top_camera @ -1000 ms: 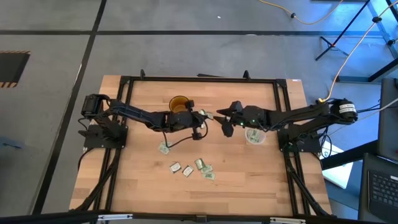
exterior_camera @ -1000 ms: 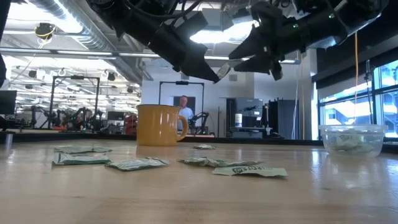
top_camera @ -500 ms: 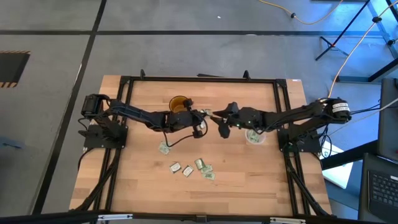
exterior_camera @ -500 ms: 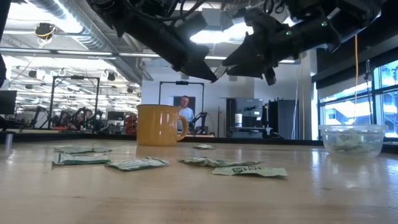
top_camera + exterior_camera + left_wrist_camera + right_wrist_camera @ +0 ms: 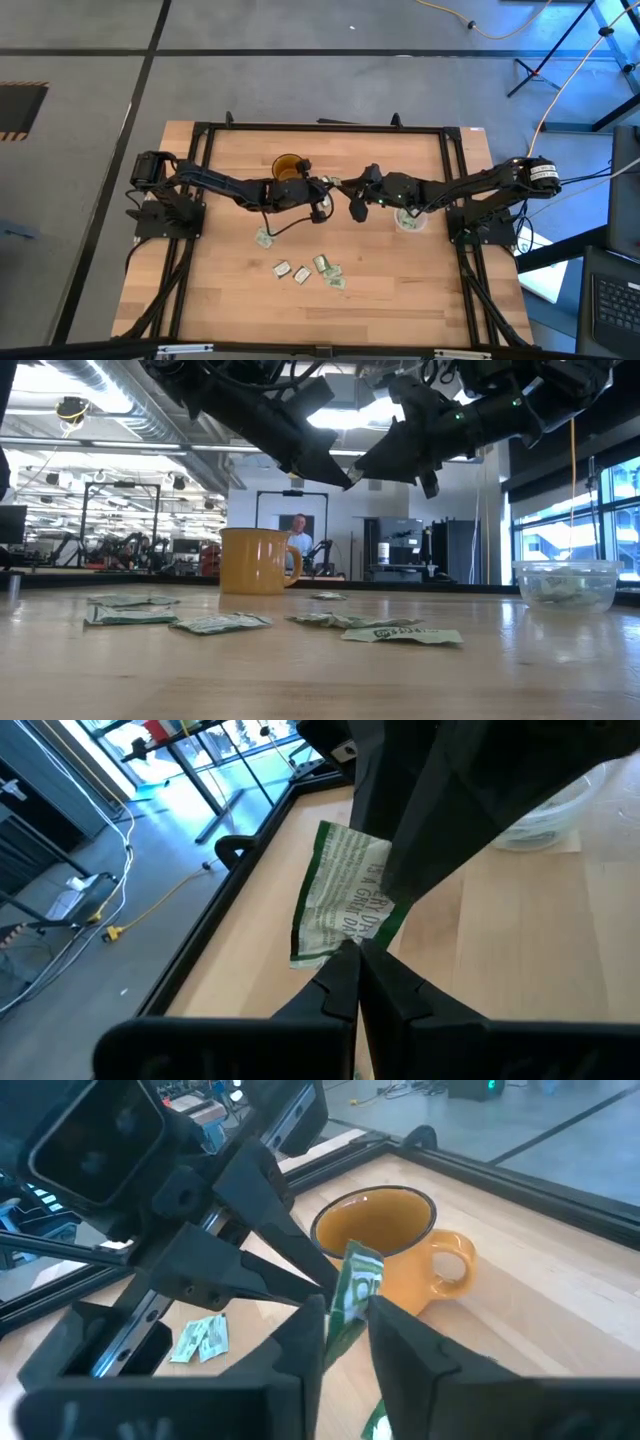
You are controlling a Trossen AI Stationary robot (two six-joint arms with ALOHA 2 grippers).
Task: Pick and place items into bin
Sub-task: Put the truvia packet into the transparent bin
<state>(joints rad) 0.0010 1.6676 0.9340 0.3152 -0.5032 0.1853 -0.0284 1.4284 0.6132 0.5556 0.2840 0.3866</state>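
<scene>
A green and white packet [image 5: 340, 905] hangs in mid-air over the table's middle, next to the amber cup [image 5: 288, 166]. My left gripper [image 5: 352, 948] is shut on it, reaching in from the table's left. My right gripper [image 5: 347, 1330] comes from the right, open, with one finger on each side of the packet's [image 5: 358, 1285] other end. The bin [image 5: 409, 218], a clear round cup with packets inside, stands under my right arm. Several more packets [image 5: 305, 268] lie flat on the wood nearer the front edge. My left gripper pinches the packet's near edge [image 5: 345, 942] between its two shut fingertips, coming level from the table's left. The packet sticks out past the fingertips toward the right gripper, lifted clear of the table. My right gripper's fingers [image 5: 300, 1335] flank the packet; I cannot tell whether they touch it.
The amber cup [image 5: 255, 560] stands upright just behind the two grippers. One packet [image 5: 264, 237] lies apart to the left of the others, and the loose packets [image 5: 225, 622] spread across the table's middle. A black frame [image 5: 320, 127] runs round the table top.
My right gripper has gone toward the table's left, up to the packet held by my left gripper, and its fingers have drawn closer together around the packet. The left gripper and the packet have stayed where they were.
</scene>
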